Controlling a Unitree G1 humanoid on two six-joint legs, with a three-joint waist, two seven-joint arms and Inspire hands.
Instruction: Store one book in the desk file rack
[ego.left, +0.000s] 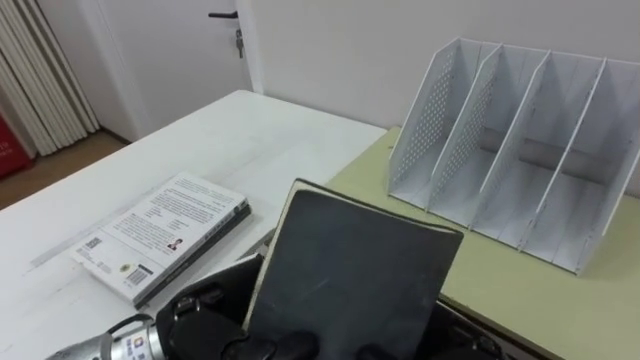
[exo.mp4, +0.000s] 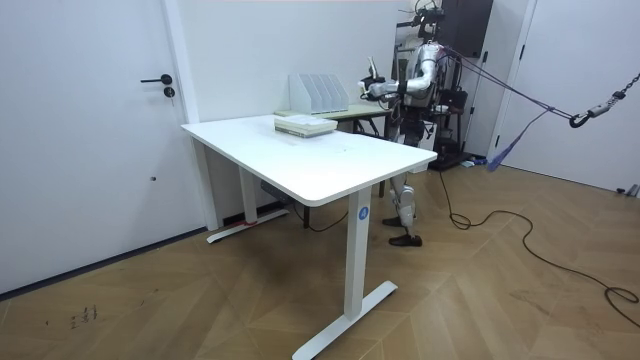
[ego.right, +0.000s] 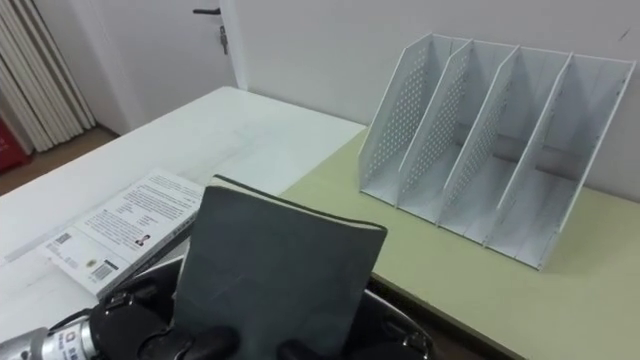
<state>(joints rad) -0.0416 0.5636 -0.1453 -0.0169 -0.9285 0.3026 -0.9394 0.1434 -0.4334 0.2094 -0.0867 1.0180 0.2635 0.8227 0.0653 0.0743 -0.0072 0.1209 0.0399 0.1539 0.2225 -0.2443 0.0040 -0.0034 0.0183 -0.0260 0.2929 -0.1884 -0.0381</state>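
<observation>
While book (ego.left: 350, 270) held up — rack (ego.left: 520, 150) on green desk (ego.left: 560, 300).

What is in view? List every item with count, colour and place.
dark grey plain-covered book: one, dark grey, held upright before the robot, short of the rack.
white printed paperback book: one, white, flat on the table, left of the held book.
white perforated four-slot file rack: one, white, slots empty, on the desk.
white rectangular table: one, white, left.
pale green desk: one, green, right, beside the table.
white door with black handle: one, behind the table.
beige pleated curtain: one, far left.
left robot hand: one, black, fingers curled on the held book's lower edge.
right robot hand: one, black, at the book's lower right.
</observation>
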